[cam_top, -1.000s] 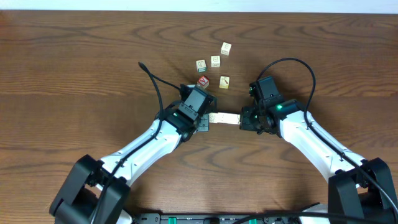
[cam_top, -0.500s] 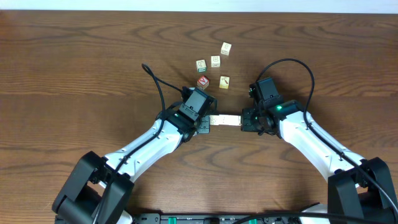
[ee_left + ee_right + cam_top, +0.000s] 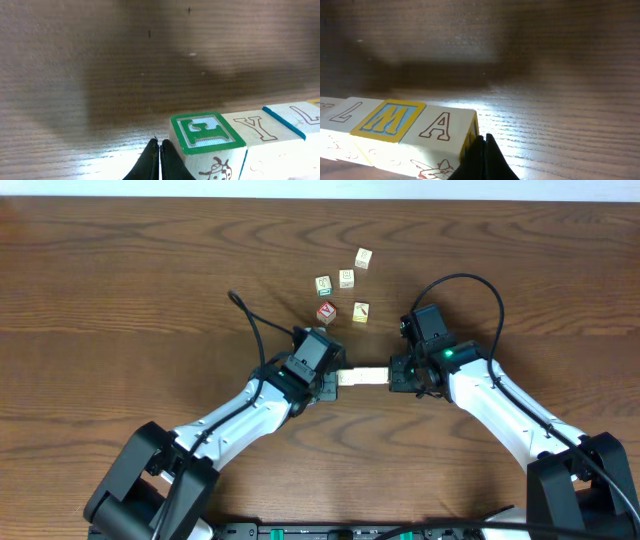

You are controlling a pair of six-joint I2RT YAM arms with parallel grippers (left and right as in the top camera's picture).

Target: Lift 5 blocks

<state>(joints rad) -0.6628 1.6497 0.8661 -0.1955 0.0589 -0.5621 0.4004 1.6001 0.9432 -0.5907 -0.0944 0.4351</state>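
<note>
Both sets of jaws, pressed together, are squeezing the row of blocks [image 3: 362,376] endwise, evidently to lift it whole.

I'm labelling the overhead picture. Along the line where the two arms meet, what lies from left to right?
Left tool → row of five blocks, pressed end to end → right tool.

**Red-Faced Cube Sitting Loose on Wooden Desk**

A dark brown, wood-grained desk [image 3: 120,270] is filling the view. A small cube with a red top face [image 3: 326,311] is resting on it, slightly far of centre. A pale strip [image 3: 320,188] is showing beyond the desk's far edge.
</note>
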